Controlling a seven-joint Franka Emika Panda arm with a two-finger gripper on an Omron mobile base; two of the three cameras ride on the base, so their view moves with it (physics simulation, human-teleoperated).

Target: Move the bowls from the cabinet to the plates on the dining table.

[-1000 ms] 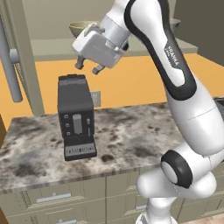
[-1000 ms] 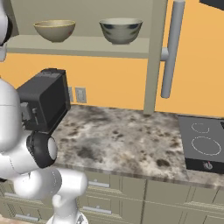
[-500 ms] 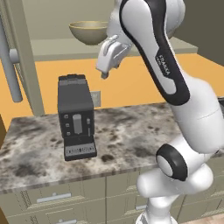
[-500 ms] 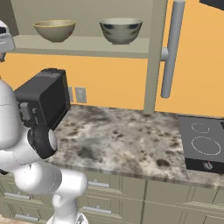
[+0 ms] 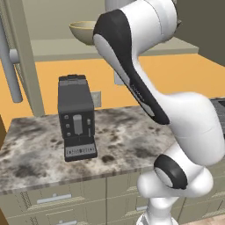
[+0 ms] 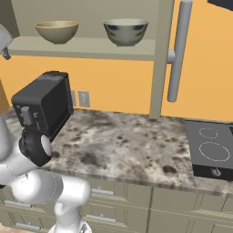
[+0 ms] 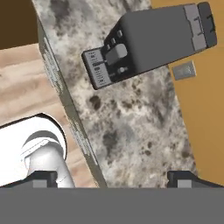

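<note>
Swinging higher since the earlier frame, the arm carried the gripper [image 7: 112, 177], fingers apart and empty; it should level with the shelf's olive-tan bowl [image 6: 56, 31].

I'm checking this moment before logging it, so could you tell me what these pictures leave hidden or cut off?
- Left base view: the arm hides the grey marbled bowl and partly covers the olive-tan bowl.
- Right base view: the cooktop is cut by the right edge.
- Hand view: the hand looks down at the coffee machine, away from the shelf.
</note>
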